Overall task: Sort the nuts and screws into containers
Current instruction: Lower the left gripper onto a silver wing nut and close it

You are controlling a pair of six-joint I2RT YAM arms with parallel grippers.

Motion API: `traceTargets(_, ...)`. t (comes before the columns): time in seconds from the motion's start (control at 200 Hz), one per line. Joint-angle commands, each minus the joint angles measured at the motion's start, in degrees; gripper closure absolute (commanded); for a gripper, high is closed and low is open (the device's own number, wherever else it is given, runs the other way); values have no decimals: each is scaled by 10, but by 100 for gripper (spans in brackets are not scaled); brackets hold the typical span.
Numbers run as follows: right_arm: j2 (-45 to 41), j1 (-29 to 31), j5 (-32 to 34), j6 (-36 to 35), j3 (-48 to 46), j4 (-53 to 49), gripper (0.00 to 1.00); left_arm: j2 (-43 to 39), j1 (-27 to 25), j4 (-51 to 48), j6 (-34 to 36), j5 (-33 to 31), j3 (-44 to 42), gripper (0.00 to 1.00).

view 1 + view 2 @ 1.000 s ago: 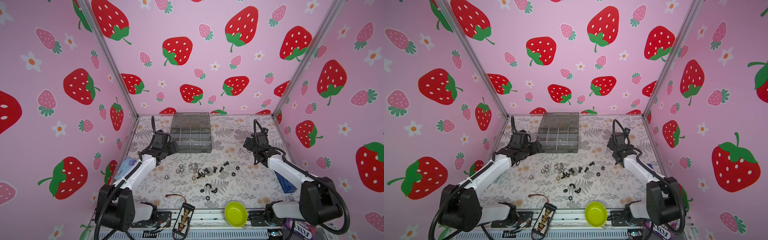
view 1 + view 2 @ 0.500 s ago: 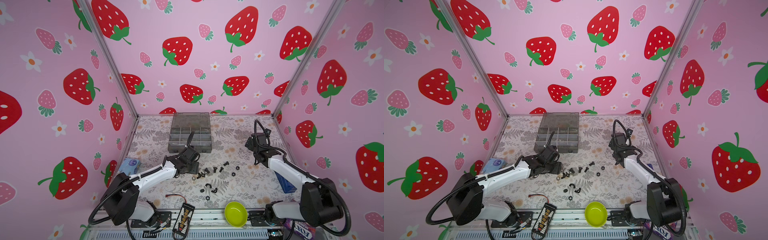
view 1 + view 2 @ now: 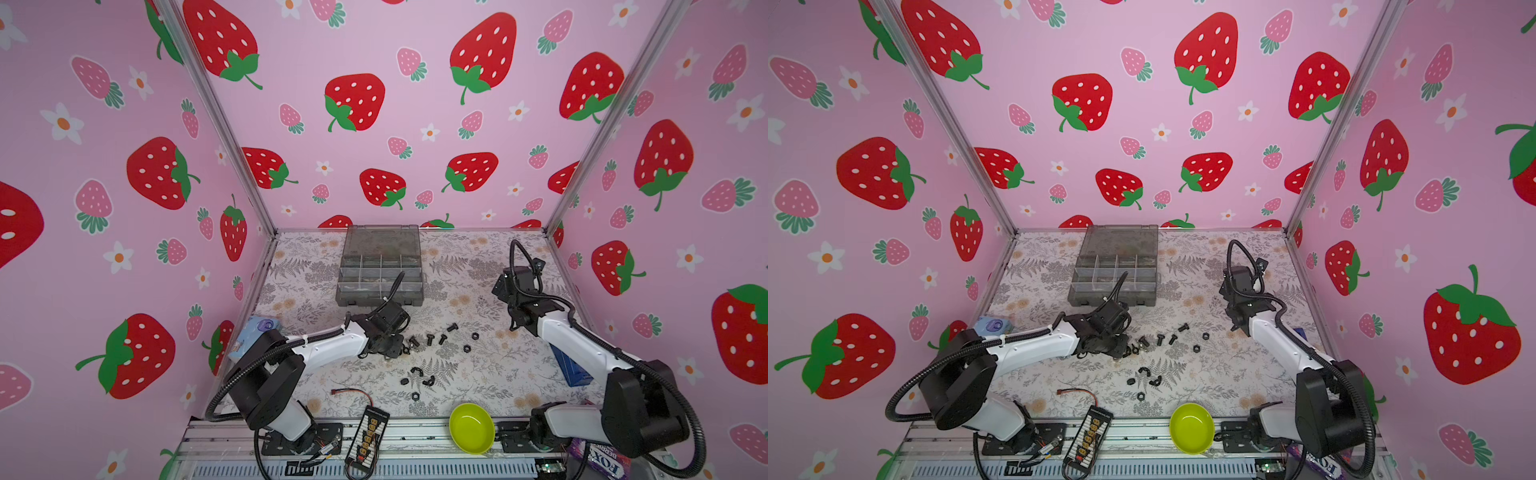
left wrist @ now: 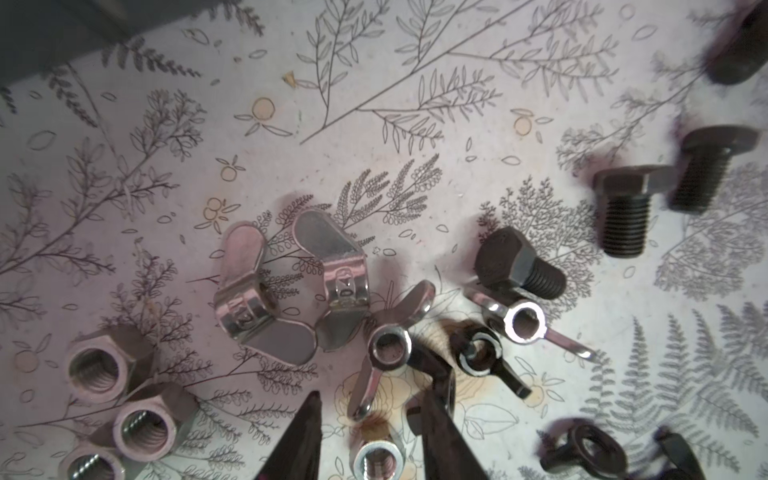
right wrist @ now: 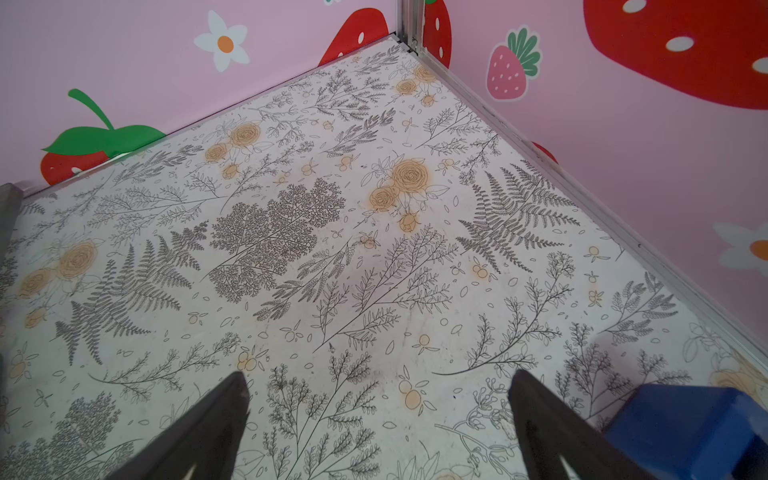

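Targeting: a silver wing nut (image 4: 386, 353), flat on the table (image 4: 415, 124) with its hole facing up.
Nearest neighbours: a second silver wing nut (image 4: 523, 322) and a black wing nut (image 4: 478, 353) just beside it; a plain silver nut (image 4: 378, 457) close by, between the fingers.
Other nuts: two folded silver wing nuts (image 4: 291, 282) touching each other, and grey hex nuts (image 4: 104, 365) in a small huddle.
Screws: black bolts (image 4: 519, 266) lying on their sides at the edge of the same cluster.
Left end effector (image 4: 370, 386): low over the cluster, jaws part-way apart, one finger on each side of the targeted nut. Its hub lies beyond the fingertips and a gap shows at both, so it is not clamped yet.
Containers: compartments of the smoky organizer box (image 3: 361, 298), lid thrown back, at the far middle of the table, apart from the loose pile; contents too small to tell.
Right end effector (image 5: 380, 376): jaws wide apart, empty, over bare table, well apart from the hardware.
Step in hand: judged to be the grasp of one nut; most pieces lie unsorted.
Next move calls for: a square pinch on that nut alone, a clean lift clear of the neighbours, then carriage to a nut compartment.
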Motion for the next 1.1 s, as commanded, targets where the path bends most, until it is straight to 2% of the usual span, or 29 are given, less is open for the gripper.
traceTargets(0.0,-5,3,20,14,2,-14,0,10,-2,3,3,2,21,63)
traceTargets(0.74,-1,3,26,18,1,-18,0,38,-12,0,6,15,28,82)
traceTargets(1.045,4,3,24,21,1,-16,0,36,-12,-2,2,9,26,93)
traceTargets(1.06,3,3,24,21,1,-15,0,36,-13,-3,2,9,26,97)
traceTargets(1.095,3,3,24,22,1,-15,0,35,-14,-3,2,9,25,100)
